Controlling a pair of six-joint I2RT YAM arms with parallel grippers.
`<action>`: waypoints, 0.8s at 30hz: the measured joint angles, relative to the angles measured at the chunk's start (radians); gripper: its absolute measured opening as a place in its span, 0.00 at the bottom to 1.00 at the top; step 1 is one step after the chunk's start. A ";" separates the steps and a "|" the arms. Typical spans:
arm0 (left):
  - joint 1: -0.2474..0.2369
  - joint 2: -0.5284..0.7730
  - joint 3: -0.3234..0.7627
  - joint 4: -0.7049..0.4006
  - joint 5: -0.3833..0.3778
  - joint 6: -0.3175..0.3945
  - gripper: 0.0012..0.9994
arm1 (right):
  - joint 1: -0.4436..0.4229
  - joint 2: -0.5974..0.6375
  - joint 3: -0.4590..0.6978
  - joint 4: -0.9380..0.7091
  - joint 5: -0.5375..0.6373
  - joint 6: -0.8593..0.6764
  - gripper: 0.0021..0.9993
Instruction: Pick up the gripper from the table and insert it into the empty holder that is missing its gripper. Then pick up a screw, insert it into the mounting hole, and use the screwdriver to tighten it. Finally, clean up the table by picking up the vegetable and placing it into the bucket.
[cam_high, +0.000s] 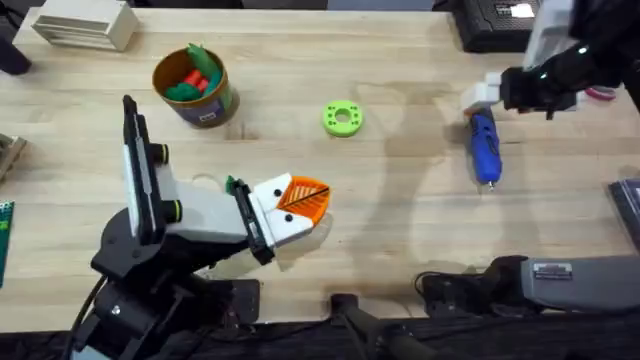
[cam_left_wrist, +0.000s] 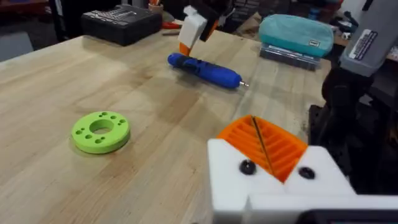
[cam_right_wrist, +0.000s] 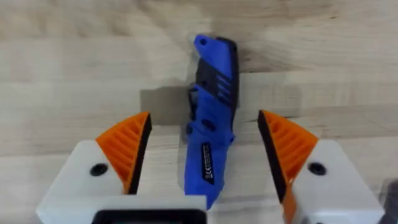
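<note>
The screwdriver, a stubby blue plastic-handled tool lying on the pale wooden table at your far right, sits lengthwise between the wide-open orange pads of your right gripper, the nearer arm.

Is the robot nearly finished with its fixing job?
It looks far from finished. The left tool has orange pads on both white bases, each with a dark screw head. The right tool hangs open over the screwdriver lying on the table, so no tightening is in hand. The bucket holds green and orange toys; whether the vegetable is among them, I cannot tell.
</note>
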 joint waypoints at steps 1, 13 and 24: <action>0.000 0.000 0.000 0.000 0.000 0.000 0.01 | 0.000 0.019 0.000 0.000 -0.002 -0.025 0.99; 0.000 0.000 0.000 0.000 0.000 0.000 0.01 | -0.053 0.200 -0.001 0.070 -0.011 -0.147 0.99; 0.000 0.000 0.000 0.000 0.000 0.000 0.01 | -0.081 0.253 -0.001 0.157 -0.109 -0.157 0.51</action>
